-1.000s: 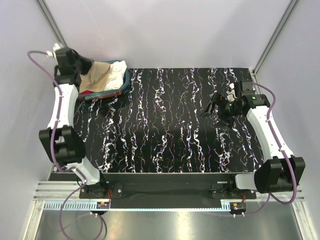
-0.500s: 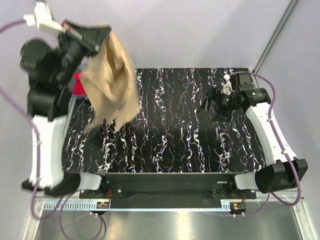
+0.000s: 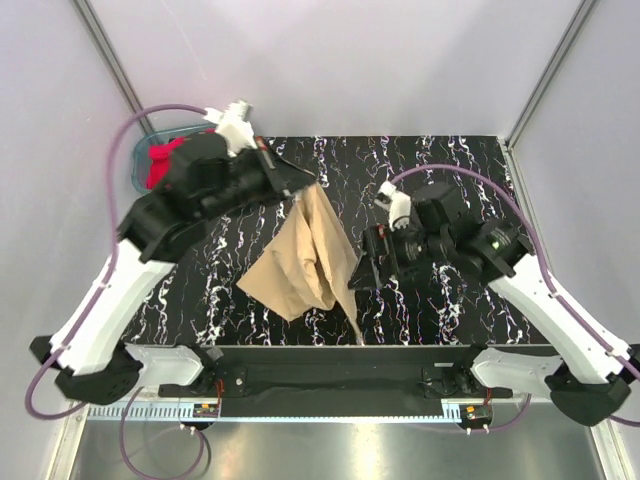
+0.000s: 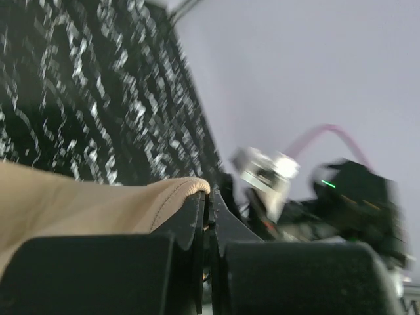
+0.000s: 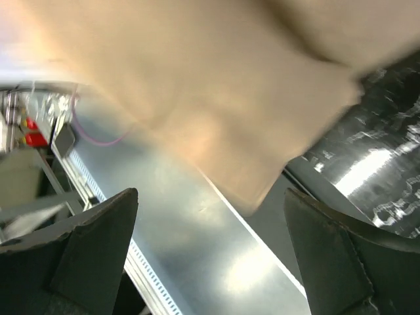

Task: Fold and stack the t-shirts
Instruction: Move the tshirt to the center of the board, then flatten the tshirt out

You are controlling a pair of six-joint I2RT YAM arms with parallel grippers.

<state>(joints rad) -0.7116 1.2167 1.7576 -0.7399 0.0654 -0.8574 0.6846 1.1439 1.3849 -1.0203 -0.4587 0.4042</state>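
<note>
My left gripper (image 3: 306, 183) is shut on an edge of the tan-beige t-shirt (image 3: 305, 258) and holds it up over the middle of the table, the cloth hanging down towards the near edge. In the left wrist view the shirt's hem (image 4: 98, 203) sits pinched at the closed fingertips (image 4: 209, 197). My right gripper (image 3: 362, 272) is open, right beside the hanging shirt's right edge. In the right wrist view the tan shirt (image 5: 197, 85) fills the top, between and beyond the spread fingers (image 5: 98, 243). The red t-shirt (image 3: 162, 160) lies in the teal basket (image 3: 140, 165). The white t-shirt is hidden.
The black marbled table (image 3: 450, 170) spans the middle. The teal basket stands at the far left corner, partly behind the left arm. A metal rail (image 3: 330, 410) runs along the near edge. Grey walls close in both sides.
My left arm has lifted the tan shirt out of the basket and swung it right and down over the table's middle. My right arm has moved left towards the shirt.
</note>
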